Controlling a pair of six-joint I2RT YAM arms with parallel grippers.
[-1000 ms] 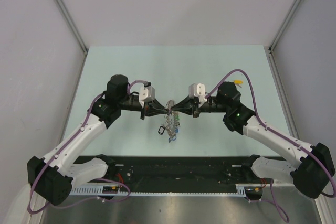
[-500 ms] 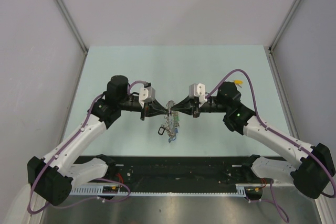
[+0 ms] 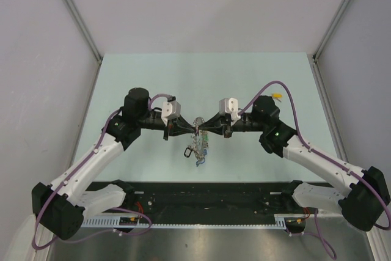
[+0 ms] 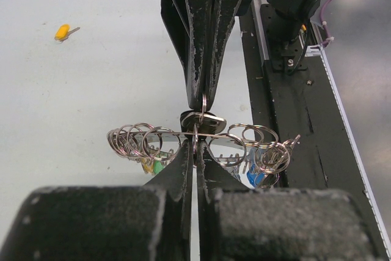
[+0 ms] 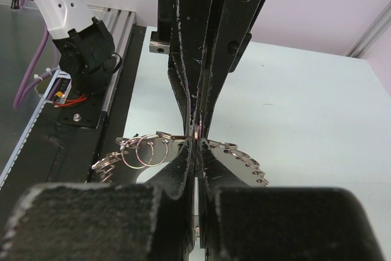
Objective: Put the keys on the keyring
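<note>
The keyring (image 3: 198, 145), a wreath of silver keys and small rings with blue, green and yellow tags, hangs between my two grippers above the table. My left gripper (image 3: 191, 128) is shut on the ring's wire (image 4: 194, 134). My right gripper (image 3: 206, 128) faces it tip to tip. It is shut on a thin metal key, whose oval silver head (image 4: 203, 120) touches the ring. The ring also shows in the right wrist view (image 5: 146, 148). A small dark loop (image 3: 186, 151) hangs at the ring's left side. The yellow-tagged key (image 3: 278, 96) lies loose on the table behind the right arm and also shows in the left wrist view (image 4: 62, 31).
The pale green table (image 3: 153, 84) is walled by grey panels at the back and sides. A black rail (image 3: 208, 197) with the arm bases runs along the near edge.
The hanging keyring has swung slightly. Both grippers stay shut and joined at the same spot.
</note>
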